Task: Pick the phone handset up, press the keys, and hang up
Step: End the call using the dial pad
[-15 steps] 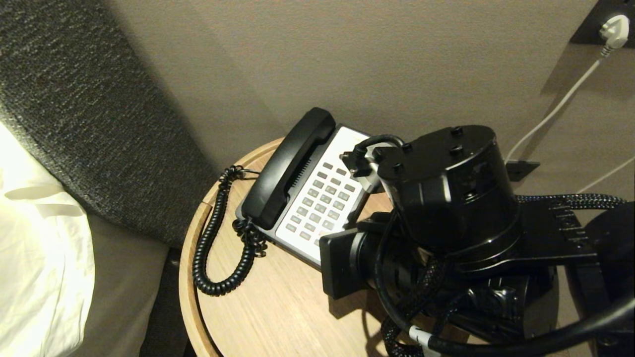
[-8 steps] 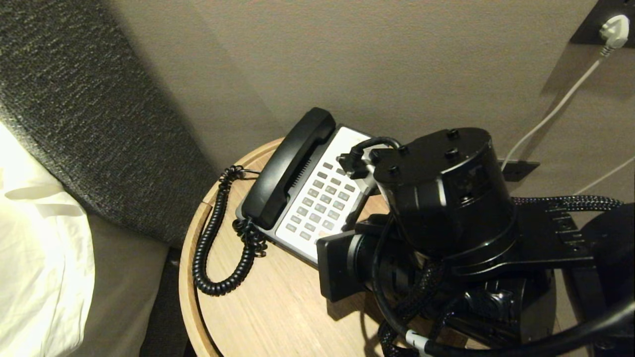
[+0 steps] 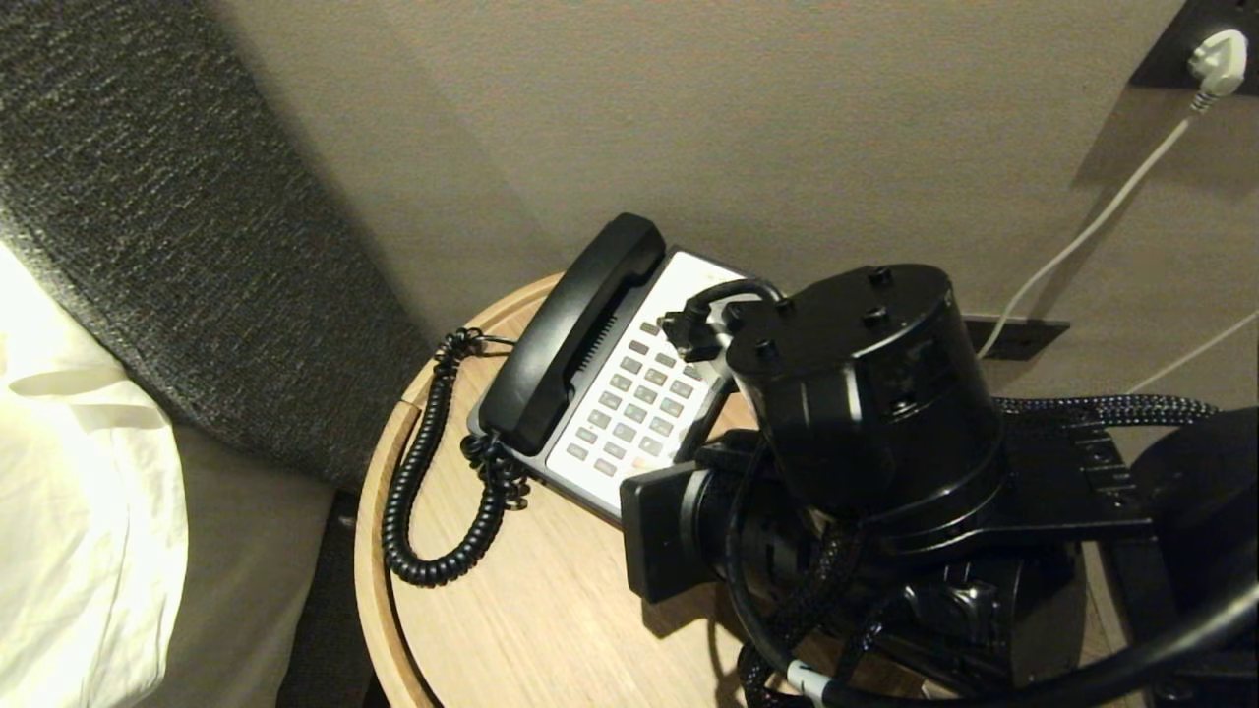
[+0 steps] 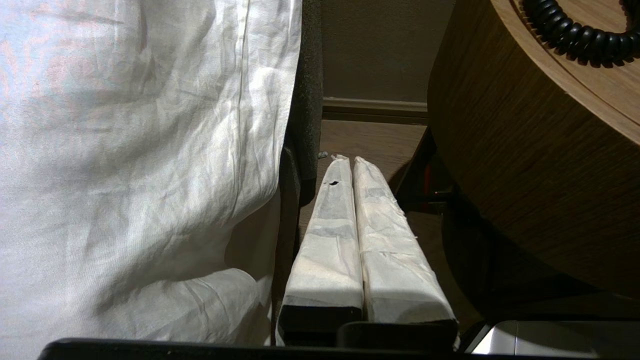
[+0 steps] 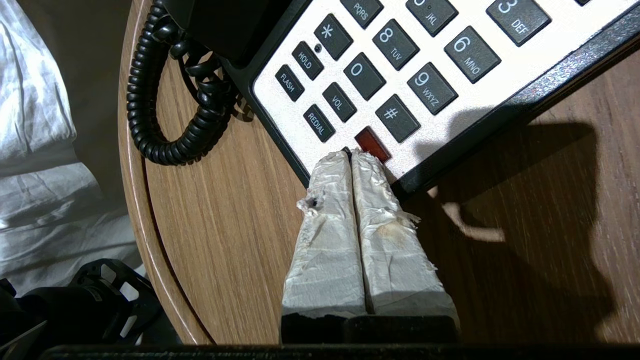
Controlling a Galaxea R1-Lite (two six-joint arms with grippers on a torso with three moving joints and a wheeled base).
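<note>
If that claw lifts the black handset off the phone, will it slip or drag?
The phone handset looks glossy and rounded, so it may slip. It seems rigid. Its coiled cord lies slack on the round table, so it should stretch without dragging the phone base.

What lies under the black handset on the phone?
The handset rests in the cradle of the phone base, beside the keypad. The cradle's surface and hook switch under it are covered and cannot be seen.

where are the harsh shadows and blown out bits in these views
Head view: the bedsheet is blown out and the right arm shades the table. Right wrist view: a dark shadow beside the shut right hand. Left wrist view: the sheet glares.
</note>
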